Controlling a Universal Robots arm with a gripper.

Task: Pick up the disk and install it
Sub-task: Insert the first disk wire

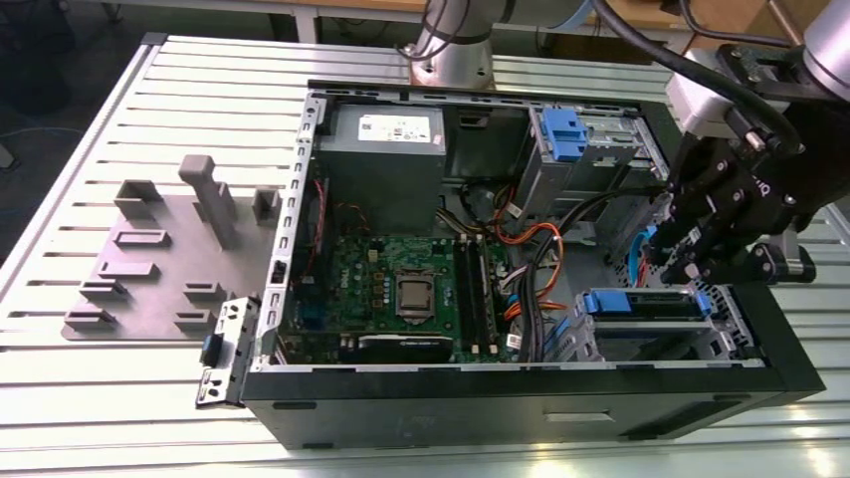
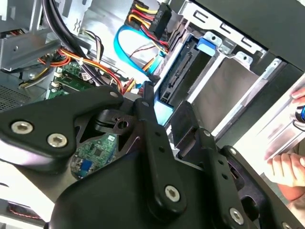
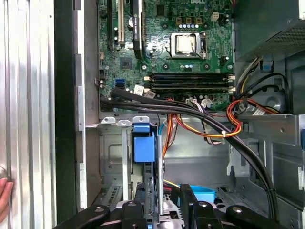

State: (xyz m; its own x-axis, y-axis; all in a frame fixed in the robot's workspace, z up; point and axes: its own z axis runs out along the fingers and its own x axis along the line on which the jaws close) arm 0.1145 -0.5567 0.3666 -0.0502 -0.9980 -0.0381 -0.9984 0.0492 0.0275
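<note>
The disk (image 1: 638,302) sits on edge in the drive cage (image 1: 724,329) at the open computer case's corner, on the exterior view's right, blue end piece facing out. In both wrist views it runs along the cage slot, with its dark edge (image 2: 178,71) and blue tab (image 3: 143,148) visible. My black gripper (image 1: 675,271) hangs just over the cage. It is open, the fingers (image 3: 141,202) standing either side of the disk's near end. Cables show through the gap beside one finger.
Orange, red and black cables (image 3: 209,124) cross between the motherboard (image 1: 398,289) and the cage. A grey power box (image 1: 385,134) and a second blue-clipped cage (image 1: 564,134) sit at the case's back. A grey fixture plate (image 1: 159,259) lies on the slatted table. A person's hand (image 2: 286,167) rests beside the case.
</note>
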